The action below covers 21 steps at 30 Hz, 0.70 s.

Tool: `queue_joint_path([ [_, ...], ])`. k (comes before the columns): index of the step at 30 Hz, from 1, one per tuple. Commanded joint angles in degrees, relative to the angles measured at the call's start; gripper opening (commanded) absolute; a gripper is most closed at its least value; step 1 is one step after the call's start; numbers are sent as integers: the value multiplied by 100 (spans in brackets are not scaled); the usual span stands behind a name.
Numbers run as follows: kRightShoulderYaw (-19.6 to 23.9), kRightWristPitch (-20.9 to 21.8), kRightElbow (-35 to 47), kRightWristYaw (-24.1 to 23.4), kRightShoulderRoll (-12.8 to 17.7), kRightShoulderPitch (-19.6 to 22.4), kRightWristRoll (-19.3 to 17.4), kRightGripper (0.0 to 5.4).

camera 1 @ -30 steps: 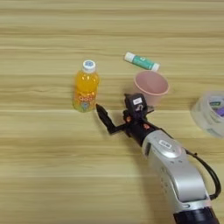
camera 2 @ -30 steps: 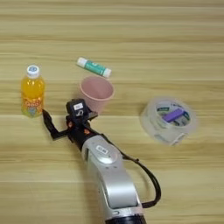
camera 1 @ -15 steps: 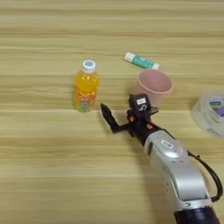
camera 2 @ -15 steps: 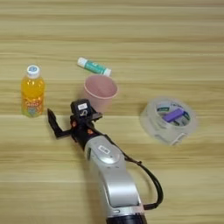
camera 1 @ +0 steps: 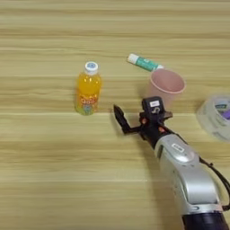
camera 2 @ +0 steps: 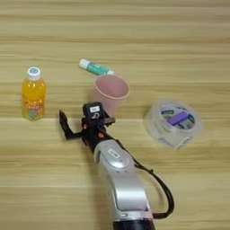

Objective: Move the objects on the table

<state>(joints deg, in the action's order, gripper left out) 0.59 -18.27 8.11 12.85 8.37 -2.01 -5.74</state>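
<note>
Objects number four. Near the right gripper (camera 1: pixel 120 117), which is wide open, stand one orange juice bottle (camera 1: pixel 88 89) and one pink cup (camera 2: pixel 111 92); beyond lie one glue stick (camera 2: pixel 95 68) and one tape roll (camera 2: pixel 174 123), all on the wooden table (camera 1: pixel 54 170).

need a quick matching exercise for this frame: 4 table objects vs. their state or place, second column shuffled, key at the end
Things:
1. juice bottle
2. pink cup
3. tape roll
4. glue stick

States or places:
A. lying on its side, farthest up the table
B. standing upright, cap on, furthest to the robot's left
C. lying flat, furthest to the robot's right
D. upright and open-topped, just behind the right gripper

Pairs: 1-B, 2-D, 3-C, 4-A
</note>
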Motion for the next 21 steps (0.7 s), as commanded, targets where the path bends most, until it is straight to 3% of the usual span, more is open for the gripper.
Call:
queue_joint_path([
  [1,157,259,126,-131,24,390,2,536],
  [21,667,571,-566,-513,30,726,-31,536],
])
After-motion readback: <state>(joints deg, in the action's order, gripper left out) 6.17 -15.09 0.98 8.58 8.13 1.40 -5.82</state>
